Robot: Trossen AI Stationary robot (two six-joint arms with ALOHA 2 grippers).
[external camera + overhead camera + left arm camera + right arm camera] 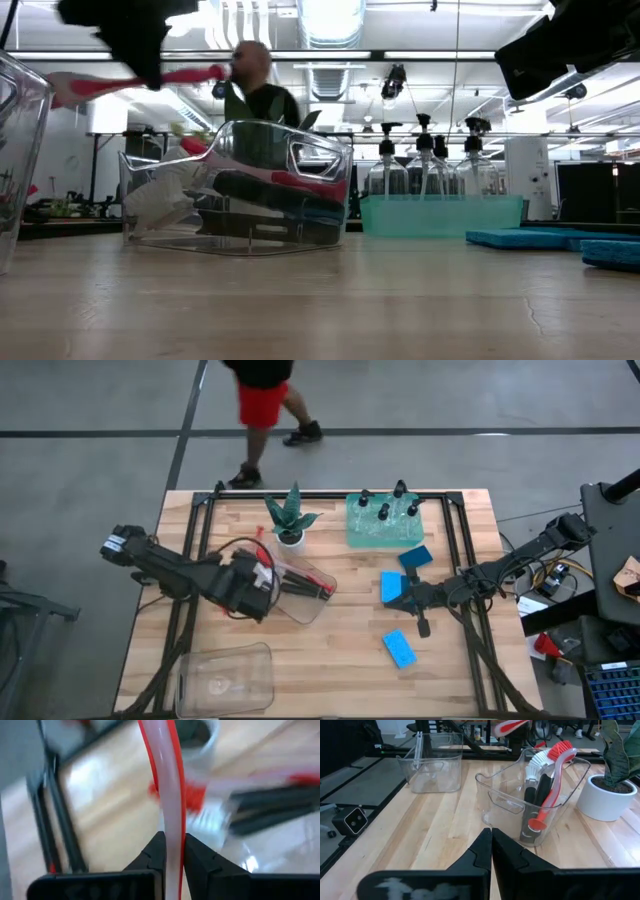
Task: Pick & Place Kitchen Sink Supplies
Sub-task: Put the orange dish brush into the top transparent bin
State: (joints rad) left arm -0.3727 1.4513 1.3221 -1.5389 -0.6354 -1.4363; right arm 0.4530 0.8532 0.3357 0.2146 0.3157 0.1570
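Observation:
My left gripper (262, 575) hangs above the left end of a clear bin (303, 588) and is shut on a red-and-white brush (190, 75), which shows high up in the low view. The bin holds more red and black brushes (547, 795), some white-headed. My right gripper (418, 600) is shut and bare, well above the table and three blue sponges (391, 586) (415, 557) (399, 649) lying flat. Several clear bottles with black tops (385, 512) stand in the green tray (360, 535). My left gripper pinches the brush's slim red-edged handle (172, 827) between its two fingers (156, 852), which lie across it. The brush is lifted clear of the bin and lies about level in the low view. Which stretch of the handle the fingers are on I cannot tell.
A green spiky plant in a white pot (291, 522) stands just beyond the bin. A second clear bin (225, 678) sits at the near left. A dark frame (455, 545) runs along the table. A person (265, 400) walks past the far edge.

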